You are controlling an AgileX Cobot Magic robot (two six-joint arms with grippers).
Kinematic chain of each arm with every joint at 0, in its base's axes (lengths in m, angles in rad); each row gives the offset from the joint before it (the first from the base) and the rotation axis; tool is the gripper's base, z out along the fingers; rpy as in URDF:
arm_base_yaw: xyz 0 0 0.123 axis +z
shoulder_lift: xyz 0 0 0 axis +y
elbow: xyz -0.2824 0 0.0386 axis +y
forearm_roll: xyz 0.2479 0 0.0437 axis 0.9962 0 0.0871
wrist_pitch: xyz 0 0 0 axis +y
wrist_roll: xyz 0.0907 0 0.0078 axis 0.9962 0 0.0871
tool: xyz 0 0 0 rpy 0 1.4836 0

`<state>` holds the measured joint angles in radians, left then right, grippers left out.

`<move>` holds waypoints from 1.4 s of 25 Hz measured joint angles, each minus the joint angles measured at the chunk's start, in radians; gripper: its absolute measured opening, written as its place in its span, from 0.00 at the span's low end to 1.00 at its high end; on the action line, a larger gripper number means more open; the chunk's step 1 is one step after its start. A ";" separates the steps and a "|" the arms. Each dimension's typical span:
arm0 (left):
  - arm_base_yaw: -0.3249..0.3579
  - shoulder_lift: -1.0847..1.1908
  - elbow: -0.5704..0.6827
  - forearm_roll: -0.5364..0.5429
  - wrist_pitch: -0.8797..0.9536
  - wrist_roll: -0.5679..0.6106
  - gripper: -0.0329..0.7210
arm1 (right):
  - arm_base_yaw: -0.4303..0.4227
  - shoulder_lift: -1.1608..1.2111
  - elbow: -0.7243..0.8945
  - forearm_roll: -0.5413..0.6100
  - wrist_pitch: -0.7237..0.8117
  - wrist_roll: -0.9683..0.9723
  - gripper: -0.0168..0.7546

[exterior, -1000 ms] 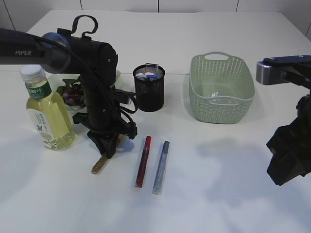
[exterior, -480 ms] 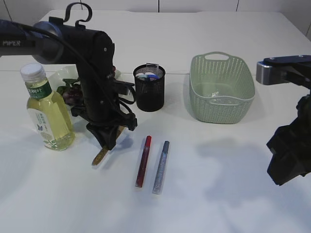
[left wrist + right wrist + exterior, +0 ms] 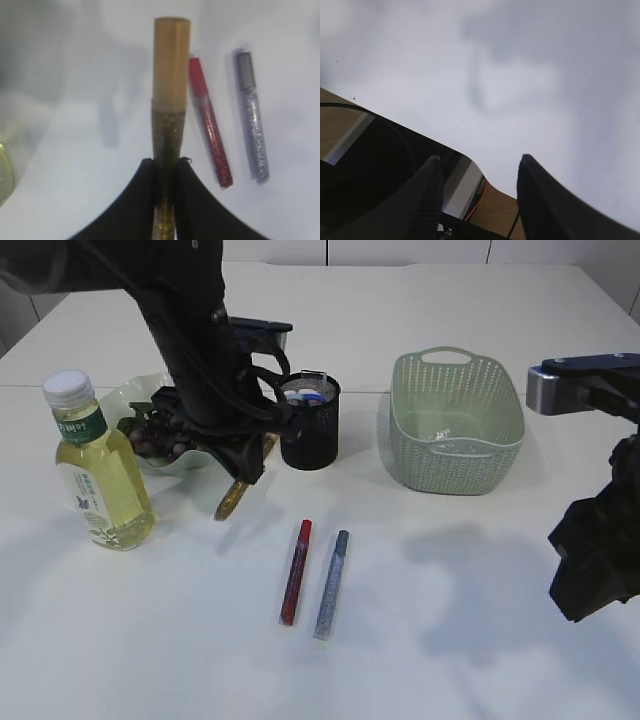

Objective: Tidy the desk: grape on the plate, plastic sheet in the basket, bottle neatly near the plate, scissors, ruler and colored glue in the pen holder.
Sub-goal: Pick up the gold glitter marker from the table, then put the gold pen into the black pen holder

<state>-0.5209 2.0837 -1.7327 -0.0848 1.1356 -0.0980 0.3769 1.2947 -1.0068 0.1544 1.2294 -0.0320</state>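
**Lead:** Which step are you on?

**Operator:** The glue. My left gripper [image 3: 165, 167] is clamped on the gold glitter glue pen [image 3: 169, 105], jaws pinched tight on the glittery barrel with the smooth tan cap pointing away. In the exterior view the pen hangs tilted, clear of the table, just left of the pen holder [image 3: 308, 423].

**Lead:** What does the next move need?

**Operator:** As I judge it, I carry the pen over the holder's rim, stand it closer to upright, and lower it in. The holder is a black mesh cup with a narrow mouth and something in it already, so I have to aim for the free gap or the pen catches the rim.

**Lead:** And the rest?

**Operator:** The red glue pen [image 3: 294, 572] and the silver glue pen [image 3: 331, 584] lie side by side on the white table [image 3: 480, 620], slim, glittery tubes, close but apart. They should roll easily. The grapes [image 3: 152, 433] sit dark and glossy on the pale plate [image 3: 128, 395], and the bottle [image 3: 94, 465], clear plastic with yellow liquid and a white cap, stands just beside it. The green perforated basket [image 3: 457, 420] is off to the right.

**Lead:** Right arm?

**Operator:** My right gripper [image 3: 477, 192] hangs idle well off to the right, fingers parted, gripping nothing.
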 joint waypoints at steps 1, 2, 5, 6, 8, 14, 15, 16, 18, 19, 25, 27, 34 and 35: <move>-0.009 -0.015 0.000 0.000 -0.010 -0.002 0.13 | 0.000 0.000 0.000 0.000 0.000 0.000 0.52; -0.015 -0.029 0.000 0.002 -0.019 -0.004 0.13 | 0.000 0.000 0.000 0.000 0.000 0.000 0.52; -0.030 -0.071 0.025 0.027 -0.080 -0.033 0.13 | 0.000 0.000 0.000 0.000 0.000 0.000 0.52; -0.031 -0.090 0.053 0.040 -0.108 -0.047 0.13 | 0.000 0.000 0.000 0.000 0.000 0.000 0.52; -0.033 -0.130 0.138 0.051 -0.199 -0.064 0.13 | 0.000 0.000 0.000 0.000 0.000 -0.003 0.52; -0.033 -0.272 0.457 0.059 -0.631 -0.077 0.13 | 0.000 0.000 0.000 0.000 0.000 -0.004 0.52; -0.033 -0.287 0.506 0.061 -0.714 -0.077 0.13 | 0.000 0.000 0.000 0.000 0.000 -0.004 0.52; -0.033 -0.302 0.542 0.064 -0.780 -0.077 0.13 | 0.000 0.000 0.000 0.000 0.000 -0.004 0.52; -0.033 -0.314 0.601 0.075 -0.913 -0.077 0.13 | 0.000 0.000 0.000 0.000 0.000 -0.006 0.52; -0.033 -0.314 0.613 0.085 -0.965 -0.077 0.13 | 0.000 0.000 0.000 0.000 0.000 -0.006 0.52; -0.033 -0.314 0.626 0.101 -1.254 -0.079 0.13 | 0.000 0.000 0.000 -0.002 0.000 -0.008 0.52; -0.031 -0.314 0.623 0.105 -1.337 -0.079 0.13 | 0.000 0.000 0.000 -0.002 0.000 -0.010 0.52; -0.027 -0.248 0.482 0.107 -1.415 -0.079 0.13 | 0.000 0.000 0.000 -0.002 0.000 -0.010 0.52; -0.027 -0.227 0.452 0.106 -1.415 -0.079 0.13 | 0.000 0.000 0.000 -0.002 0.000 -0.010 0.52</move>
<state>-0.5477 1.8566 -1.2804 0.0208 -0.2798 -0.1766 0.3769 1.2947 -1.0068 0.1528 1.2294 -0.0424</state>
